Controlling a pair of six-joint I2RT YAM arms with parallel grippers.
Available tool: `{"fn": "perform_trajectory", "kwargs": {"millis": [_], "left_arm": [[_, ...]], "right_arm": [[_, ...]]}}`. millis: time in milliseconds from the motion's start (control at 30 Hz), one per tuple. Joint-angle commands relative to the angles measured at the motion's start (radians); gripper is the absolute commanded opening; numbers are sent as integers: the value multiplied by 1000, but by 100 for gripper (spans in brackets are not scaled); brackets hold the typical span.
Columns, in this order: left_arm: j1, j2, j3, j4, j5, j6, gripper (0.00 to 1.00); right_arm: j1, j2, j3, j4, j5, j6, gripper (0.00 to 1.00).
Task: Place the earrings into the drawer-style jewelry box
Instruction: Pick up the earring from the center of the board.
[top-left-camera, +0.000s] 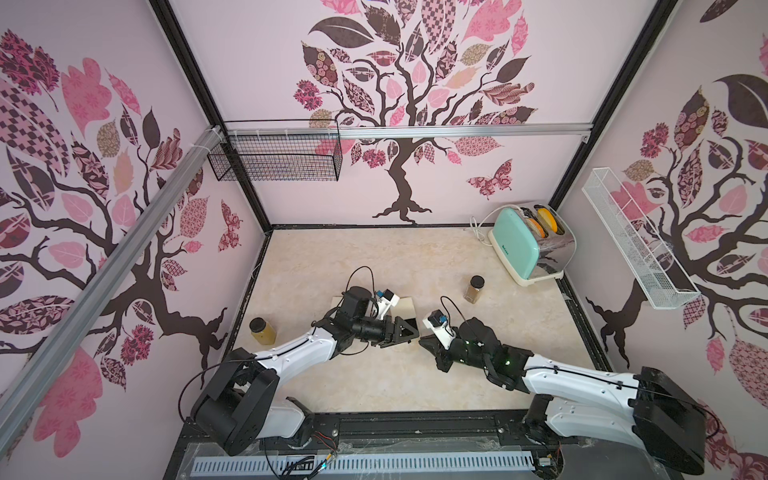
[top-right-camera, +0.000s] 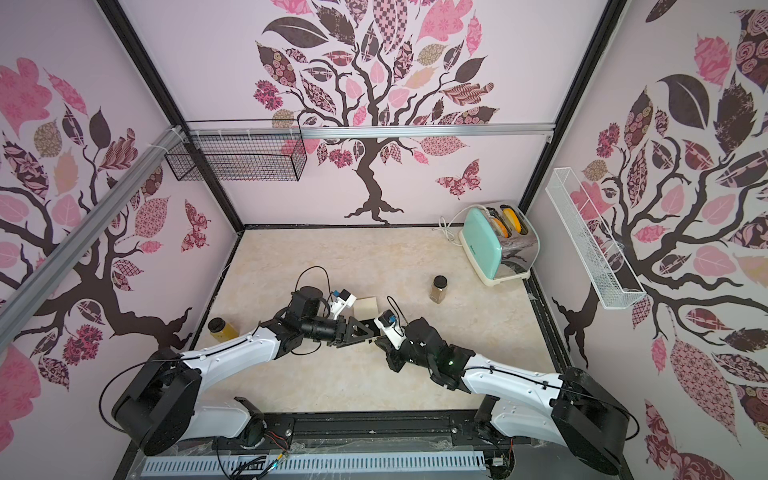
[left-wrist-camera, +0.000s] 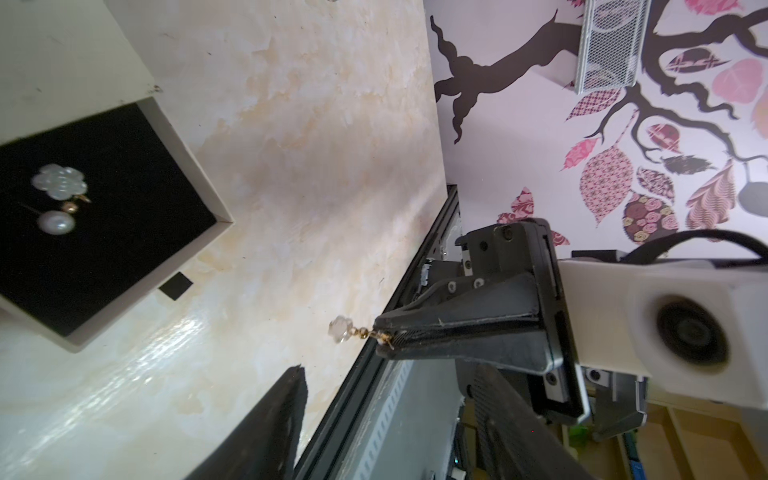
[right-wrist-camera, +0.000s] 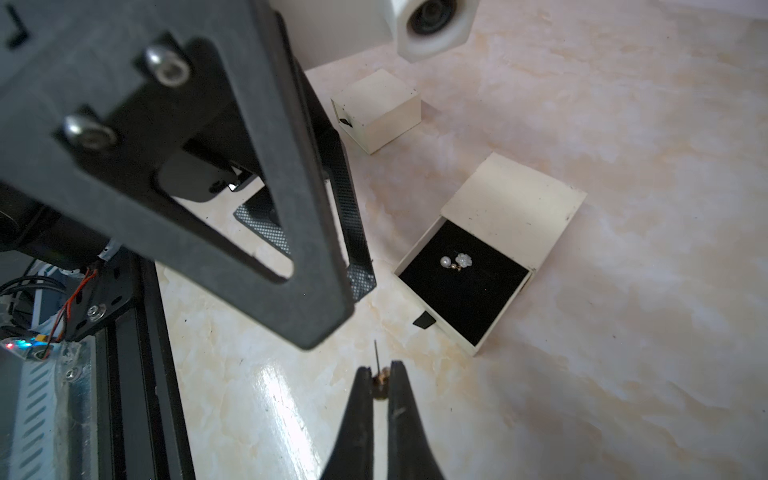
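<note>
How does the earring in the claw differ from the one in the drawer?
The held earring dangles from the shut right claw; the boxed earring lies flat on black lining. The boxed earring shows flower and pearl; the held earring only a flower. Both have pale flowers.

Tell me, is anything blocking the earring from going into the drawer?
Nothing visible does. Only bare table lies between the earring pinched in the right gripper and the open drawer. The left gripper hangs close beside that path.
</note>
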Motion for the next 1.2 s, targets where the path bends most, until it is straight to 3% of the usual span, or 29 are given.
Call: {"fn": "perform_trajectory", "kwargs": {"millis": [0,233,733,967,1100,1133,1167], "left_arm": [[-13,29,33,59,33,-12,57],[-25,40,40,107,32,-26,38],[-31,35,26,106,23,-24,20],[-31,39,24,94,17,-17,1],[-31,45,30,79,16,-12,0],[-31,45,29,79,14,-16,0],[-31,45,30,77,12,-21,0]], "right_arm": [[3,-18,9,39,-26,-12,0],[3,-24,10,35,-26,-11,0],[3,-24,24,27,-9,2,0],[3,-22,30,23,-15,10,0],[3,-10,39,18,-8,28,0],[3,-9,43,8,-5,39,3],[2,-12,46,-7,-3,55,16]]}}
